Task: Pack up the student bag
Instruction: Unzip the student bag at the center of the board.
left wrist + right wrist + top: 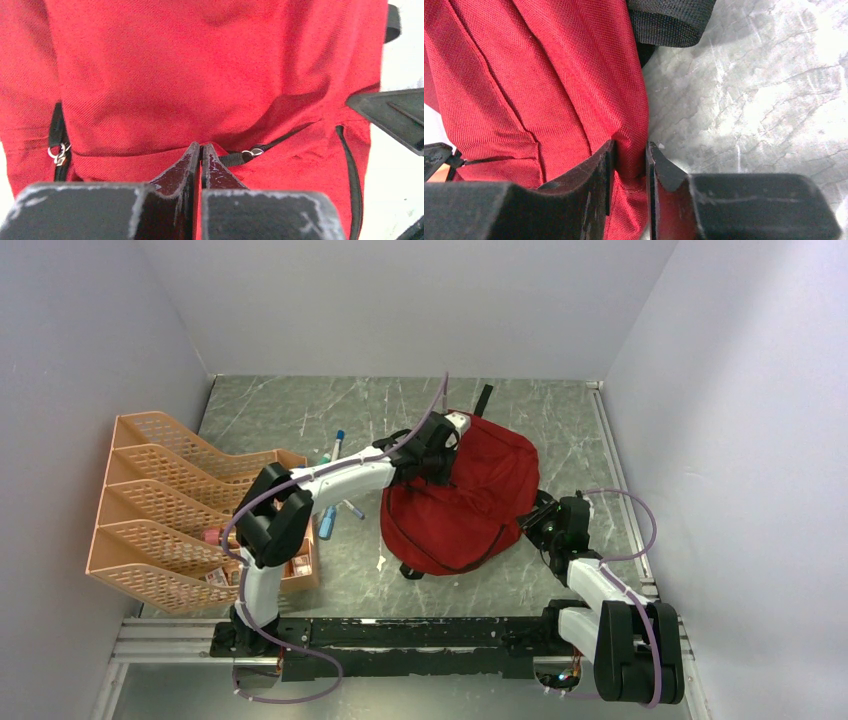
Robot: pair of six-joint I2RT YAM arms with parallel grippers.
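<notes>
Red woven cloth shows in both wrist views. The student bag (455,505) lies slumped in the middle of the grey marbled table (300,410), between our two arms. We judge that the step in hand is to open the bag, because the zipper line we can see looks closed.

Our left gripper (201,147) has its fingers pressed together with almost no gap. The black webbing zipper pull (232,159), with its small metal ring (248,152), runs straight into the tips, so we believe the gripper pinches this pull. Our right gripper (629,147) stands narrow at the near-right edge of the bag and clamps a fold of the red fabric, close to the table.

The next move, in our judgement, asks the right side to hold the cloth tight while the left draws the pull along the curved black zipper line. The fabric is soft and wrinkles easily, so it may bunch in front of the slider.

The cloth has a coarse twill grain, the black strap (669,20) is ribbed and thick, and the fingers are hard and scratched. At the left stand the orange mesh organiser (160,510) and some pens (335,450), well apart from the bag.
</notes>
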